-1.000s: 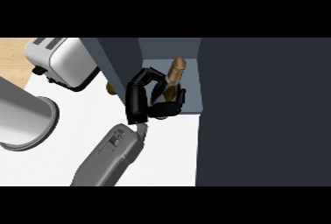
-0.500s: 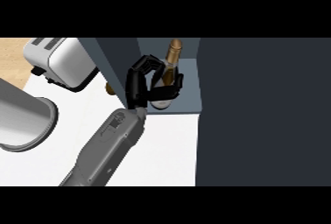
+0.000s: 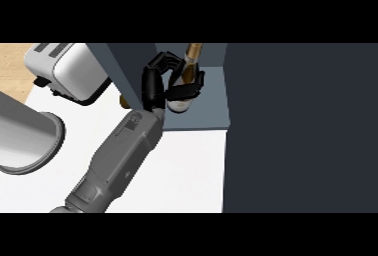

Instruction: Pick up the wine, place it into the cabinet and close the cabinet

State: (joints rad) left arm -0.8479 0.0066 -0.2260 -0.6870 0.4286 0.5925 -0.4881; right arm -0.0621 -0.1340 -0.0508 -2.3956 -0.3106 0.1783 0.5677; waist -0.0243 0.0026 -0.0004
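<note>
My left hand (image 3: pixel 153 84) is curled round the wine bottle (image 3: pixel 193 60), holding it inside the open cabinet (image 3: pixel 210 109), neck pointing away from me. A toaster (image 3: pixel 70 70) stands on the worktop (image 3: pixel 184 170) at the left.

The left forearm (image 3: pixel 118 155) comes in from the lower left edge and slants up and to the right. The left hand (image 3: pixel 155 86) is raised at its end, with the fingers (image 3: pixel 164 61) and thumb (image 3: pixel 186 92) curled round the wine (image 3: pixel 193 54).
</note>
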